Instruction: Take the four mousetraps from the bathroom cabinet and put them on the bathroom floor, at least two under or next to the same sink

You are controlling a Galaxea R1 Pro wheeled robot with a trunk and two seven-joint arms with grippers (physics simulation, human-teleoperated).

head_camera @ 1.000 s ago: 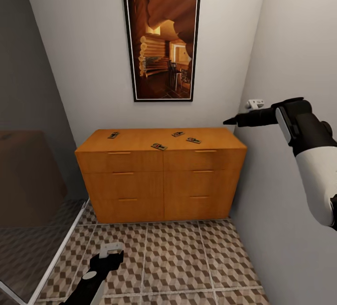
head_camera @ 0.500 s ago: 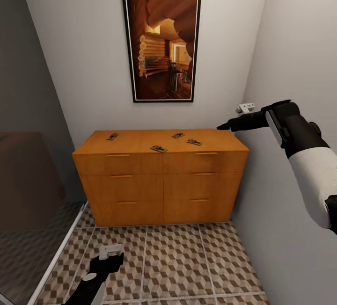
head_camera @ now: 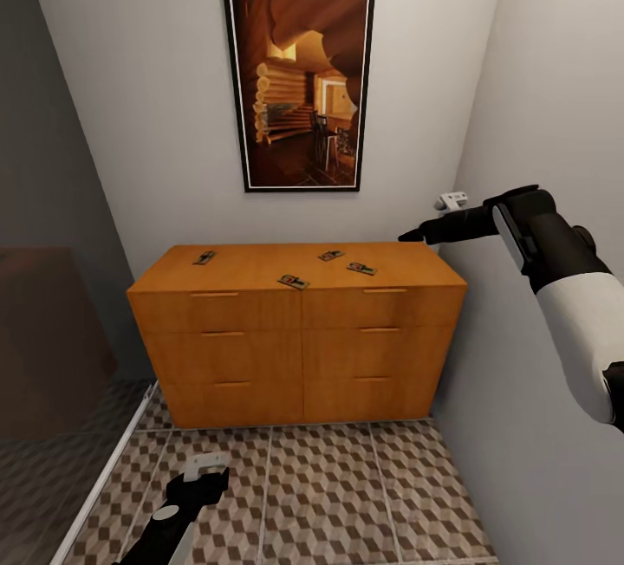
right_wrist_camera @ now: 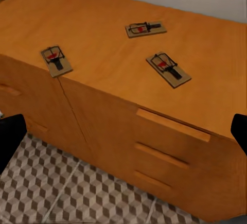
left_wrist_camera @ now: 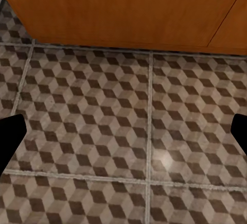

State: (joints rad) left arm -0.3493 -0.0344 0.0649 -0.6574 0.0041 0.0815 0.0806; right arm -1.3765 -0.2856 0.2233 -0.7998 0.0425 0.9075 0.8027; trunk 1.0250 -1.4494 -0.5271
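Observation:
The orange-brown cabinet [head_camera: 295, 348] stands against the back wall with its drawers shut. Four mousetraps lie on its top: one at the left [head_camera: 204, 257], one near the front middle [head_camera: 294, 281], and two toward the right [head_camera: 330, 255] [head_camera: 361, 269]. My right gripper [head_camera: 409, 236] hovers open above the cabinet's right end; in the right wrist view the traps [right_wrist_camera: 56, 61] [right_wrist_camera: 146, 29] [right_wrist_camera: 168, 69] lie beyond its spread fingers. My left gripper [head_camera: 206, 471] hangs open and empty low over the bathroom floor [left_wrist_camera: 103, 105]. The bathroom sink is out of view.
A framed picture [head_camera: 299, 84] hangs above the cabinet. The right wall runs close beside my right arm. A glass partition with a white frame [head_camera: 104, 478] borders the left. Patterned tiles [head_camera: 347, 496] lie in front of the cabinet.
The camera has edged closer to the cabinet, which looks larger. My right gripper has reached further left over the cabinet's right end. The traps have not moved.

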